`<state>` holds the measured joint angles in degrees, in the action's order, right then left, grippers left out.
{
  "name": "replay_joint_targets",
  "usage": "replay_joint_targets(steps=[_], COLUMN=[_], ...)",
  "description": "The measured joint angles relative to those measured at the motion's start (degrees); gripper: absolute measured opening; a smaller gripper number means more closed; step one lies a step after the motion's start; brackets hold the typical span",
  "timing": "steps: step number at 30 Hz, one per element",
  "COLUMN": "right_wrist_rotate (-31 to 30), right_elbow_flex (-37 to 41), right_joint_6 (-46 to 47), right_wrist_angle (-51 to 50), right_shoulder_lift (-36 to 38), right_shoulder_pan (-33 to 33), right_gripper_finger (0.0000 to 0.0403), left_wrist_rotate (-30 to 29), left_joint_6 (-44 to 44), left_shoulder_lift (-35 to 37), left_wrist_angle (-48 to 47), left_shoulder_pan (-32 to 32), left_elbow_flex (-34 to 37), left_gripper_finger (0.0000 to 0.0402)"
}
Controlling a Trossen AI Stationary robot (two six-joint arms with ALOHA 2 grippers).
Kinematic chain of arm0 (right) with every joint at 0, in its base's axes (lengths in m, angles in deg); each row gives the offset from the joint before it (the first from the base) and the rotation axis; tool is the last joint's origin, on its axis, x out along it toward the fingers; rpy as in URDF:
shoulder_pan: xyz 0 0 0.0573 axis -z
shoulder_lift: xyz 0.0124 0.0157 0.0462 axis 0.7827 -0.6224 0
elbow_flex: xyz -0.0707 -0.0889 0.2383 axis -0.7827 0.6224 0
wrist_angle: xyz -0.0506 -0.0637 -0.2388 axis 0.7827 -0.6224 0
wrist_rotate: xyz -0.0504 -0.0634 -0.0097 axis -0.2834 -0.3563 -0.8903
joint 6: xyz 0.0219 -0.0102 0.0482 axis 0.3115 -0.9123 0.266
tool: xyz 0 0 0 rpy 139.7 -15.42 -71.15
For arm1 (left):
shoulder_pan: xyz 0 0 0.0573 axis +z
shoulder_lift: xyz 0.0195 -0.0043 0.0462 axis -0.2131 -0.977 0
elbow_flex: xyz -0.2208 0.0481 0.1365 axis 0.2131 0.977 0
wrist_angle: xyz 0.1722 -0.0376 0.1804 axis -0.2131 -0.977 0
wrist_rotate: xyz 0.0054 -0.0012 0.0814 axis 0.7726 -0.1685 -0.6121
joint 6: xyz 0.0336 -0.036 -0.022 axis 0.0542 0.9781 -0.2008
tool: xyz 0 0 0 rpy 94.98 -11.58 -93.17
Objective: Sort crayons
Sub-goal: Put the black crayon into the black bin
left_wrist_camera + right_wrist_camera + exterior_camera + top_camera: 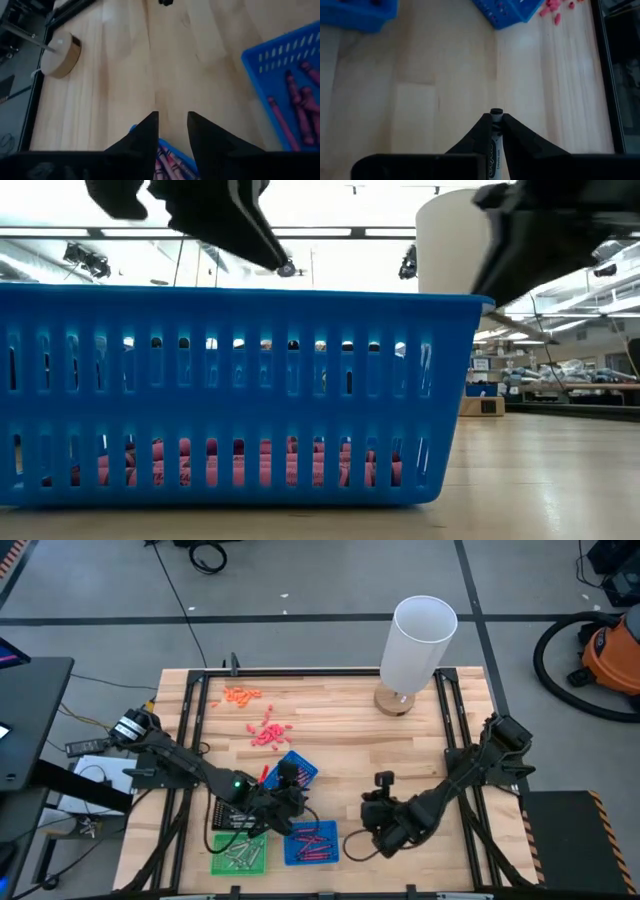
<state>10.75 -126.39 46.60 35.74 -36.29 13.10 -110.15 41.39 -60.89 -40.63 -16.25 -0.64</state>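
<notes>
1. The right claw (493,131) is pinched shut on a grey crayon (495,120), pointing out past its tips, near the surface's middle.
2. The green tray (238,852) with grey crayons sits toward the front left corner.
3. The left claw (173,131) hangs narrow and empty over the blue tray (312,843).

— What do you have in front of the left gripper (172,125)?

— You're looking at bare wooden table (150,60) past two dark fingers (145,137) with a gap between them. A blue tray (265,60) at the right edge holds maroon crayons (292,105).

— And elsewhere?

— At upper left you see a round wooden base (62,56). Between the fingers at the bottom, more crayons (167,162) in another blue tray (175,151).
</notes>
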Motion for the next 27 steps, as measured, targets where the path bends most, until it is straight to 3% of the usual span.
replay_joint_targets(steps=[7, 13, 20, 27], right_wrist_rotate=[1.2, 6.7, 11.2, 13.1], right_elbow_flex=[0.2, 6.0, 13.9, 21.1], right_joint_6=[-11.2, -23.8, -33.7, -45.1], right_wrist_angle=[6.3, 21.7, 41.0, 64.8], right_shoulder_lift=[1.3, 8.0, 14.5, 14.8], right_shoulder_pan=[6.2, 12.5, 17.1, 20.5], right_gripper_finger=[0.0044, 0.0044, 0.0044, 0.0044], left_wrist_rotate=[0.2, 0.1, 1.6, 4.1], left_joint_6=[-3.9, -7.1, -7.5, -7.6], left_shoulder_lift=[1.0, 5.5, 12.0, 13.0], left_wrist_angle=[-1.6, -1.0, 11.2, 21.3], left_shoulder_pan=[0.1, 2.3, 5.6, 9.3], left_elbow_flex=[2.9, 7.4, 14.3, 19.4], left_gripper_finger=[0.013, 0.013, 0.013, 0.0131])
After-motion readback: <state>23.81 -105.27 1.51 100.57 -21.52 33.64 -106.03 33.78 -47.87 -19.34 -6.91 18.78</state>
